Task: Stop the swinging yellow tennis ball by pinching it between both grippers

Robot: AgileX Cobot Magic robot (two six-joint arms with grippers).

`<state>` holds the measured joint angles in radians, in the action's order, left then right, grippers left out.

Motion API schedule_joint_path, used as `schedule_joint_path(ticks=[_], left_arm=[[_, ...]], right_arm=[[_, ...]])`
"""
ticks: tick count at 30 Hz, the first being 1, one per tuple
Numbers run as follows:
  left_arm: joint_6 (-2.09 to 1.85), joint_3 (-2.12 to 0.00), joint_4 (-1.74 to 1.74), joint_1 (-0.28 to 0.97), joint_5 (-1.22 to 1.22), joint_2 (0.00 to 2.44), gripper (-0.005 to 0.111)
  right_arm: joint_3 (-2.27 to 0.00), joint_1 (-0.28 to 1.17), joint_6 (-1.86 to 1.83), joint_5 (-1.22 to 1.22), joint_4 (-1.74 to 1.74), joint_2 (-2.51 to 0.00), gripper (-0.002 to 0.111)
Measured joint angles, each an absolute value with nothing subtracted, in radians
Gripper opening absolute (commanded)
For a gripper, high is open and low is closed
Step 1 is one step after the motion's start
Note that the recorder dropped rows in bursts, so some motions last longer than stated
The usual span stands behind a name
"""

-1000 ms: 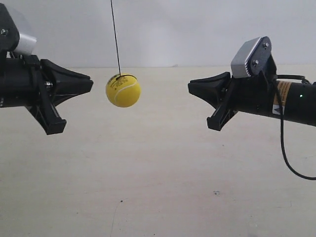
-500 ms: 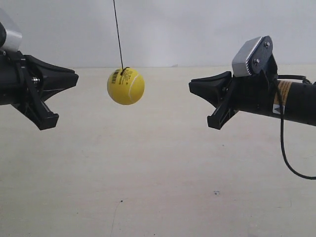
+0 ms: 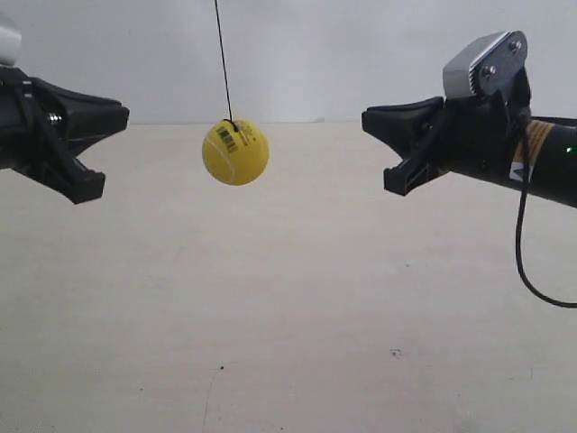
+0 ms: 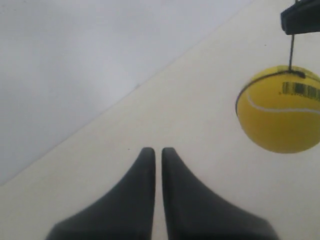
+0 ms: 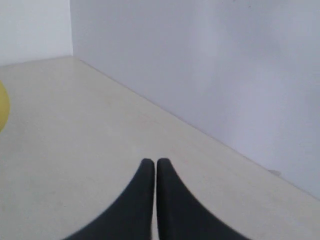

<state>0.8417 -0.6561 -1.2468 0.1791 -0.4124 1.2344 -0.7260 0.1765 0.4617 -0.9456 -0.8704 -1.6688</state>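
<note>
The yellow tennis ball (image 3: 235, 152) hangs on a thin black string (image 3: 222, 59) between the two arms, touching neither. My left gripper (image 3: 122, 115), on the arm at the exterior view's left, is shut and points at the ball from a short gap away. My right gripper (image 3: 368, 117), on the arm at the exterior view's right, is shut too and stands a little farther off. In the left wrist view the ball (image 4: 280, 112) hangs beyond and to one side of the shut tips (image 4: 156, 150). In the right wrist view only a sliver of the ball (image 5: 2, 107) shows, far from the tips (image 5: 152, 161).
A pale tabletop (image 3: 288, 316) lies well below the ball, with a white wall (image 3: 361, 54) behind. A black cable (image 3: 521, 253) loops down from the right arm, which carries a grey camera box (image 3: 482, 63). The right gripper's tip (image 4: 301, 17) shows beyond the ball in the left wrist view.
The ball has swung a little rightward and up in the exterior view. The left arm has drawn back leftward and risen. The right arm has risen and shifted slightly right.
</note>
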Motion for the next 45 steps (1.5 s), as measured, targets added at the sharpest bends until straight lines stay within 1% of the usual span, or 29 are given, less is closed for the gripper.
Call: schedule_joint_path(ticks=[8,16,24,28,31,40,45], left_arm=[[0.837,-0.704,-1.138,0.179,-0.395,1.096,0.005],[0.805,-0.741,-1.033,0.179,-0.355,0.839,0.005],[0.754,-0.786,-1.015,0.179,-0.155,0.545,0.005],[0.745,-0.786,-1.015,0.179,-0.014,0.395,0.005],[0.743,-0.786,-1.015,0.179,0.041,0.295,0.005],[0.779,-0.675,-1.013,0.179,0.079,0.016,0.005],[0.783,-0.620,-0.975,0.179,0.132,0.003,0.005]], right_arm=[[-0.726,0.176,0.483,-0.810,-0.683,-1.436,0.000],[-0.726,0.176,0.427,-0.642,-0.567,-1.131,0.000],[-0.759,0.174,0.367,-0.367,-0.523,-0.906,0.000],[-0.765,0.172,0.338,-0.293,-0.520,-0.784,0.000],[-0.766,0.172,0.318,-0.240,-0.518,-0.686,0.000],[-0.766,0.172,0.289,-0.059,-0.516,-0.401,0.000],[-0.766,0.172,0.270,0.034,-0.516,-0.294,0.000]])
